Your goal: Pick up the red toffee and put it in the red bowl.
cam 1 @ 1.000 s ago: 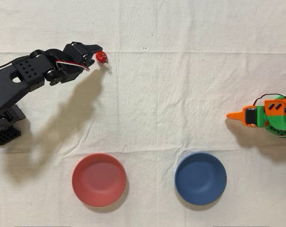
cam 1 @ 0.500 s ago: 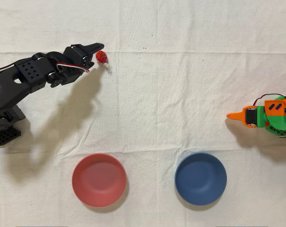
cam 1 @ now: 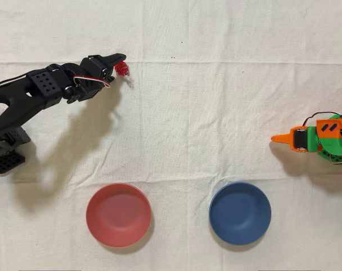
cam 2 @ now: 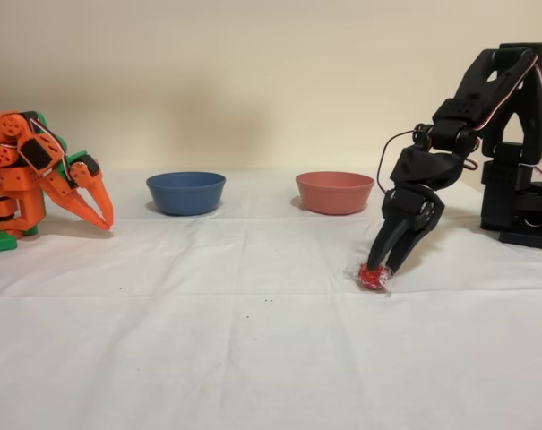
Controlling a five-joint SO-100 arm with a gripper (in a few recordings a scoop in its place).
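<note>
Toffee in shiny red foil sits at the very tip of the black arm's claw, low on the white cloth. From the side the toffee looks to be touching the cloth. The claw points steeply down, its two fingers part open around the candy at the tips, not pinching it. A bit of clear wrapper tail sticks out beside the red ball on the side away from the arm.

In the overhead view the black arm reaches from the left edge toward the upper middle of the cloth, its shadow falling below it. In the fixed view the same arm stands at the right, folded over at the elbow.

The red bowl lies well apart from the toffee, near the bottom edge in the overhead view, and nothing is in it. In the fixed view the red bowl is behind and a little to the left of the claw. The blue bowl sits beside the red one, with a gap between them. The orange arm stands idle at the right edge in the overhead view.
</note>
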